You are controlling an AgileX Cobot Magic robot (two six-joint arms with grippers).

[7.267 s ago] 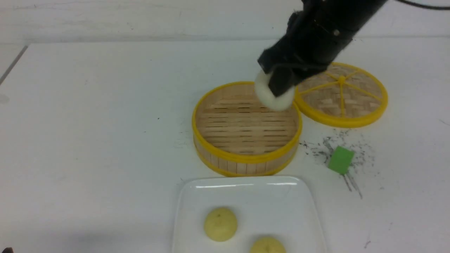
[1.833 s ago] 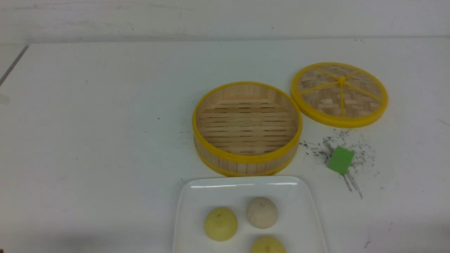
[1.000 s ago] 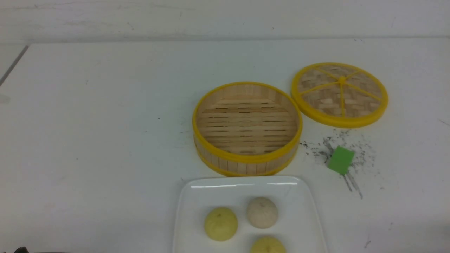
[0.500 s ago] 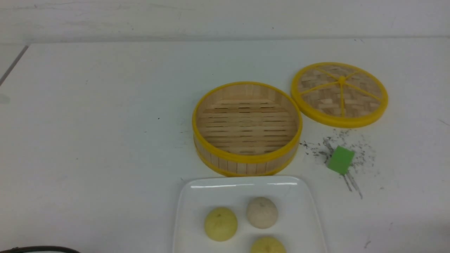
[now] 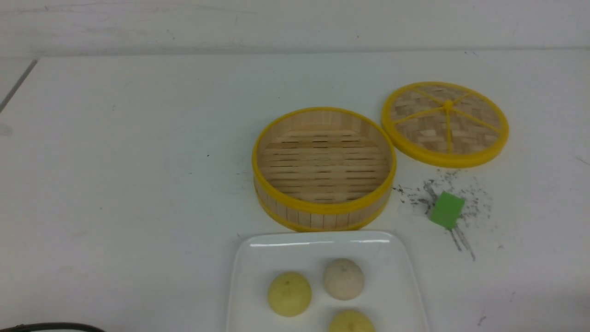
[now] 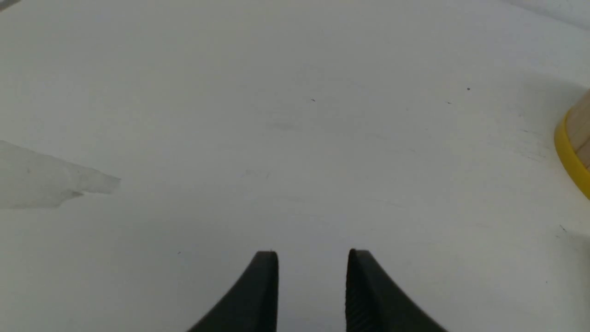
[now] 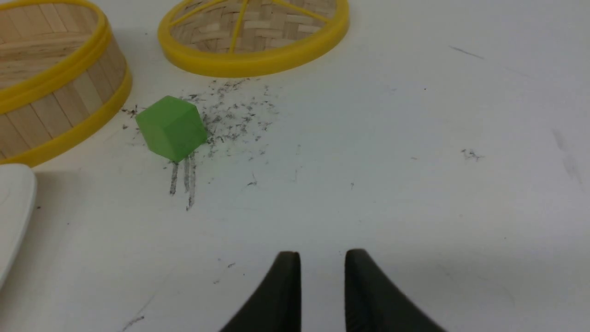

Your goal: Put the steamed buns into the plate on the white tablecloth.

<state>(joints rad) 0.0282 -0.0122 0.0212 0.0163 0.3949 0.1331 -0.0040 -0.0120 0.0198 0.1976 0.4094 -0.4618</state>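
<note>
Three steamed buns lie in the white plate (image 5: 322,240) at the front of the white tablecloth (image 5: 129,161): an off-white one (image 5: 343,278) and two pale yellow ones (image 5: 289,293) (image 5: 351,322). Neither gripper shows in the front view. In its wrist view my left gripper (image 6: 313,254) is open over bare cloth, with nothing between its fingers. My right gripper (image 7: 322,254) hovers over the cloth with a narrow empty gap, near the plate's corner (image 7: 14,207) and apart from the buns.
The empty yellow-rimmed bamboo steamer (image 5: 322,210) stands just behind the plate, its woven lid (image 5: 445,123) to the right. A green cube (image 5: 446,210) sits on dark speckled marks, ahead of the right gripper (image 7: 171,127). A black cable (image 5: 46,327) crosses the bottom left corner.
The off-white bun, earlier held by the right gripper over the steamer, now lies in the plate. The arm has left the front view. A black cable has appeared at bottom left.
</note>
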